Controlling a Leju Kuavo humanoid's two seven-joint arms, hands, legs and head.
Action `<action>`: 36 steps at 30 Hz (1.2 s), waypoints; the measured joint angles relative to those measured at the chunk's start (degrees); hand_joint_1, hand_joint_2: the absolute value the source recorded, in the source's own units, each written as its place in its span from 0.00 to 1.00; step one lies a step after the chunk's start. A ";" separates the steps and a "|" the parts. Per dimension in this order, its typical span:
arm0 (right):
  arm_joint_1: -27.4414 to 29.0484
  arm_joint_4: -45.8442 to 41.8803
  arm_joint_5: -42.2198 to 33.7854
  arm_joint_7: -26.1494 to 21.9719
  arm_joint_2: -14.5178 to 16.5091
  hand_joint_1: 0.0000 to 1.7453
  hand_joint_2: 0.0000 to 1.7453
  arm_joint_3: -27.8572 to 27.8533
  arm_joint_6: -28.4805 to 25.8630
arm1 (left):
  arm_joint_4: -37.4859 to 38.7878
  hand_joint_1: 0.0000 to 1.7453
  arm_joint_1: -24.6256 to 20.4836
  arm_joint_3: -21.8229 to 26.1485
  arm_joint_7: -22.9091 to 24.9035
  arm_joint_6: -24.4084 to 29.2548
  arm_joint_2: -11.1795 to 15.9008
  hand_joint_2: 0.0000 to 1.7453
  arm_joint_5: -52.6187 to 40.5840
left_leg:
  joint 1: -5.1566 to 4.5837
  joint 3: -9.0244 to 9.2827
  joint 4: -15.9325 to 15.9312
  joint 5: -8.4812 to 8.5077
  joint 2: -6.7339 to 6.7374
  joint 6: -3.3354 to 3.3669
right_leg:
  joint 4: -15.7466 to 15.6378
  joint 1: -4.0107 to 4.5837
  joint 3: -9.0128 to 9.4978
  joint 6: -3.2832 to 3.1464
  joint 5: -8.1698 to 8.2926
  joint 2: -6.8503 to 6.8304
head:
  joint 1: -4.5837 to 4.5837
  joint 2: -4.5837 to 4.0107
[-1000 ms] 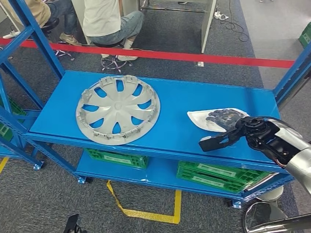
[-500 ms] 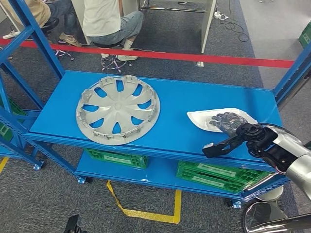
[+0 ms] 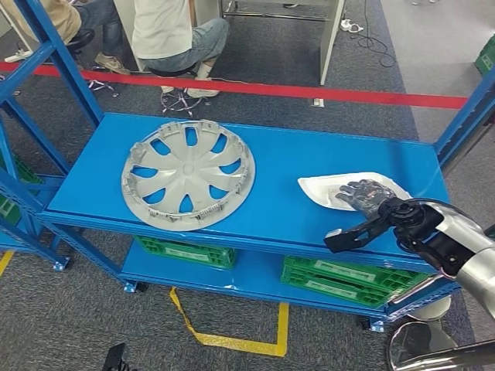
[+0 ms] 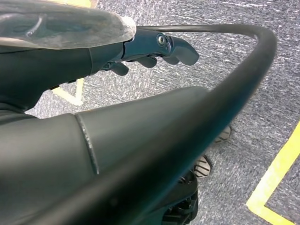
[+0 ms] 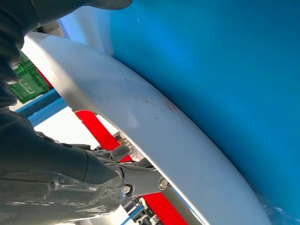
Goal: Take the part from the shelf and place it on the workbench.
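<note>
A white curved part (image 3: 321, 190) lies at the right of the blue shelf (image 3: 280, 154). My right hand (image 3: 369, 204) rests its dark fingers (image 3: 362, 192) on top of the part, while the wrist camera's mount stretches out apart from them along the shelf's front edge. In the right wrist view the white part (image 5: 159, 126) runs between the fingers (image 5: 11, 47) and the thumb (image 5: 141, 180), which is not closed on it. My left hand (image 4: 155, 49) hangs over the carpet with its fingers loosely extended and nothing in them.
A silver hubcap (image 3: 188, 175) lies flat on the shelf's left half. Green crates (image 3: 344, 280) sit on the lower tier. Red barrier tape (image 3: 291, 90) runs behind the shelf, with seated people (image 3: 175, 31) beyond. Blue uprights (image 3: 461, 116) flank the shelf, and yellow tape (image 3: 233, 340) marks the floor.
My right hand has slid to the right and slightly toward me over the white part, uncovering more of it. The part and the hubcap have stayed put.
</note>
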 joint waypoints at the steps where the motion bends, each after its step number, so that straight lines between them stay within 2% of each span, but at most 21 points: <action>1: 0.11 -0.03 0.19 0.02 -0.01 0.00 1.00 -0.14 0.02 | 0.00 0.00 0.01 -0.01 0.02 0.01 0.00 0.00 0.08 | 0.00 0.00 0.00 0.00 0.00 0.00 | 0.00 0.00 0.01 0.00 0.00 0.00 | 0.00 0.00; 7: 0.65 -0.05 1.04 -0.48 -0.01 0.00 1.00 -0.94 -0.26 | 0.00 0.00 0.30 -0.01 0.02 0.11 0.00 0.00 0.70 | 0.00 0.05 0.00 0.00 -0.01 0.00 | 0.00 0.00 0.09 0.00 0.00 -0.01 | 0.02 0.00; 8: 0.70 -0.05 1.06 -0.51 -0.01 0.10 1.00 -0.98 -0.34 | 0.00 0.00 0.34 -0.01 0.01 0.12 0.00 0.00 0.73 | 0.00 0.06 -0.01 0.00 -0.01 0.00 | 0.00 0.00 0.09 0.00 0.00 -0.01 | 0.01 0.00; 11: 0.81 -0.05 1.08 -0.56 -0.01 0.85 1.00 -1.09 -0.45 | 0.00 0.00 0.40 -0.01 -0.02 0.13 0.02 0.00 0.73 | 0.00 0.08 -0.01 0.00 -0.02 0.00 | 0.00 0.00 0.11 0.00 0.00 -0.01 | 0.00 0.00; 12: 0.86 -0.05 1.08 -0.58 -0.01 1.00 1.00 -1.11 -0.47 | 0.00 0.00 0.42 -0.01 -0.03 0.13 0.02 0.00 0.73 | 0.00 0.09 -0.01 0.00 -0.02 0.00 | 0.00 0.00 0.12 0.00 0.00 -0.01 | 0.00 0.00; 36: 1.82 -0.10 0.37 -1.15 0.03 1.00 1.00 -3.76 -0.88 | 0.00 0.00 0.48 -0.05 -0.02 -0.01 0.49 0.00 0.81 | -0.02 0.17 -0.02 0.01 -0.05 0.01 | 0.00 0.00 0.22 0.01 0.00 -0.02 | 0.04 0.00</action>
